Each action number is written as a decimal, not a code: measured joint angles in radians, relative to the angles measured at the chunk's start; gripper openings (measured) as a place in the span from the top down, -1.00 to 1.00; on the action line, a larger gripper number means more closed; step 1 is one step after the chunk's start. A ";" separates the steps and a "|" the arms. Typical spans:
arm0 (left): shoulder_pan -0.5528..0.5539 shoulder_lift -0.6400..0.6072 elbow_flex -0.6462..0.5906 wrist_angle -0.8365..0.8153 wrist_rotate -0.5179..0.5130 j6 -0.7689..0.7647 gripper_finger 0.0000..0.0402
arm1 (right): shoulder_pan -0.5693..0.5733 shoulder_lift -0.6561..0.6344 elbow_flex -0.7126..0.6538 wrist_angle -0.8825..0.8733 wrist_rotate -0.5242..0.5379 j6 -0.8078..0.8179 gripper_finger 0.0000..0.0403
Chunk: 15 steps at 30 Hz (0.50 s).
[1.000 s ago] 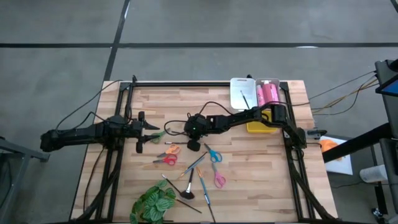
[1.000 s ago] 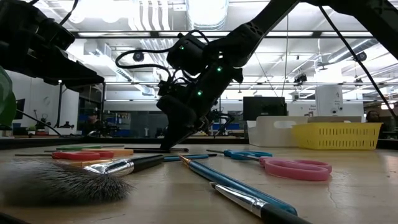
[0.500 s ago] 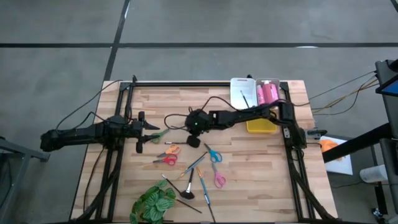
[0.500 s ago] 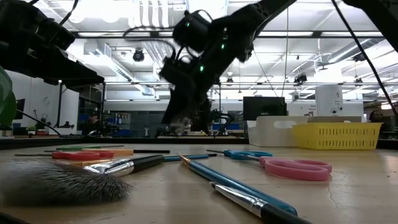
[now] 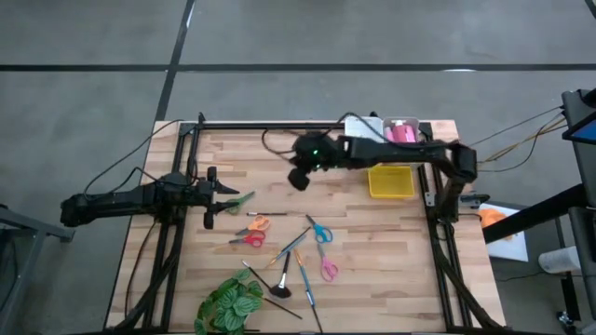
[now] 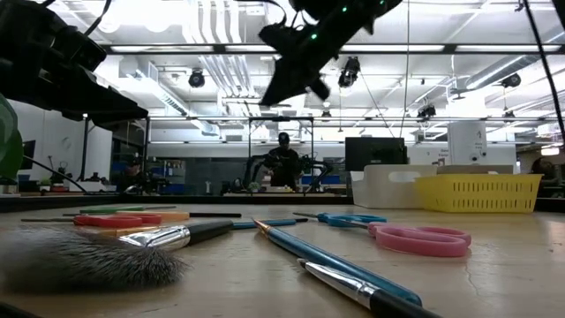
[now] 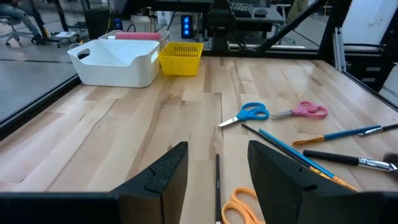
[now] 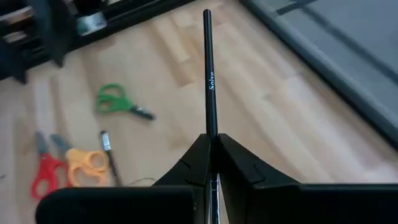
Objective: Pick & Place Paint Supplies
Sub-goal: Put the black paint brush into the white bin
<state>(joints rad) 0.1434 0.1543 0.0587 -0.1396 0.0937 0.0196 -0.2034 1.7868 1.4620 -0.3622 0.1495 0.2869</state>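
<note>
Right tool is raised above the tabletop toward its far edge, fingers pressed onto a thin dark-handled brush, gripped near one end so most of the handle sticks out beyond the fingertips.

Left tool waits spread near the left edge, holding nothing.

Risks, as I judge them:
- With the long overhang, the brush may pivot or slip during the swing.
- The handle tip may catch the rim of the white bin at the far right corner.
- A release made too early would drop the brush beside the bin.
</note>
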 joint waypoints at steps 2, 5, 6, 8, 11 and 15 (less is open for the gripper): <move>0.000 0.001 0.000 0.000 0.000 0.000 0.16 | -0.019 -0.041 -0.002 -0.057 0.022 0.000 0.92; 0.000 0.005 0.000 0.000 0.000 0.000 0.16 | -0.051 -0.097 -0.002 -0.130 0.038 -0.002 0.92; 0.000 0.007 0.000 0.000 0.000 0.000 0.16 | -0.061 -0.114 -0.006 -0.156 0.038 -0.005 0.92; 0.000 0.007 0.000 0.000 0.000 0.000 0.16 | -0.081 -0.145 -0.012 -0.195 0.038 -0.018 0.92; 0.000 0.007 0.000 0.000 0.000 0.000 0.16 | -0.113 -0.191 -0.030 -0.250 0.038 -0.034 0.92; 0.000 0.007 0.000 0.000 0.000 0.000 0.16 | -0.161 -0.260 -0.091 -0.256 0.037 -0.036 0.92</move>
<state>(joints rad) 0.1434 0.1616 0.0586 -0.1394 0.0937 0.0196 -0.3646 1.5273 1.3709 -0.6181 0.1869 0.2506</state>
